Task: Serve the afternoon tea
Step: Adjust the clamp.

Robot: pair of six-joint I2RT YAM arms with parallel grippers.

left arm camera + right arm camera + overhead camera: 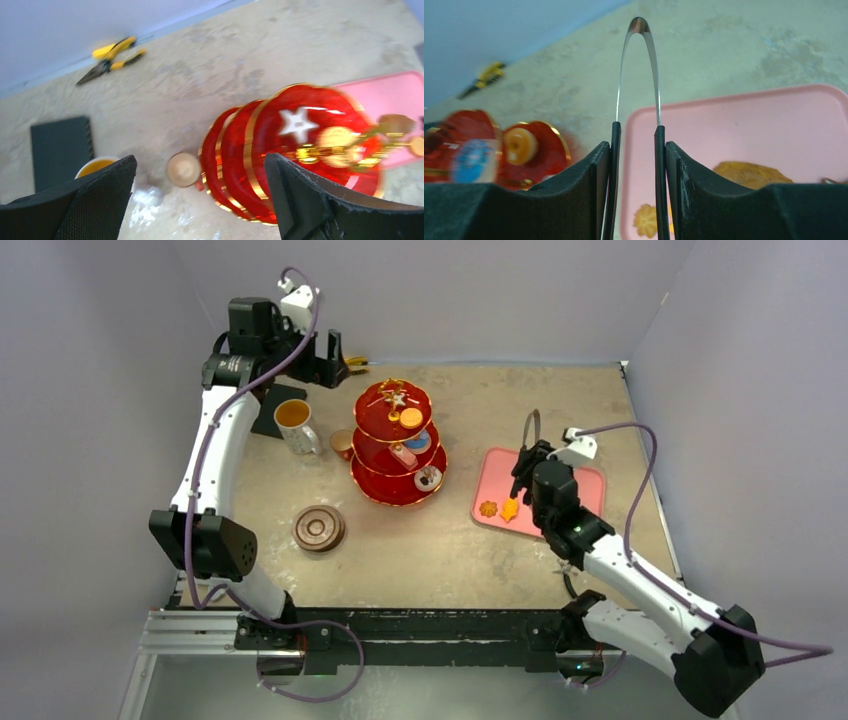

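The red three-tier stand (398,440) with gold rims stands mid-table and carries small pastries. Left of it are a small copper cup (343,444) and a white mug of amber tea (295,423); brown saucers (319,528) lie stacked nearer the front. My left gripper (335,352) hovers at the back left, open and holding nothing. In its wrist view the gripper (200,200) frames the cup (183,169) and the stand (280,150). My right gripper (522,478) is shut on black tongs (639,30) over the pink tray (749,125). The tong tips are hidden.
Two biscuits (488,508) (511,508) lie on the pink tray's (585,490) left end. Yellow-handled pliers (110,57) lie by the back wall. A dark block (60,145) sits behind the mug. Walls close in the table on three sides.
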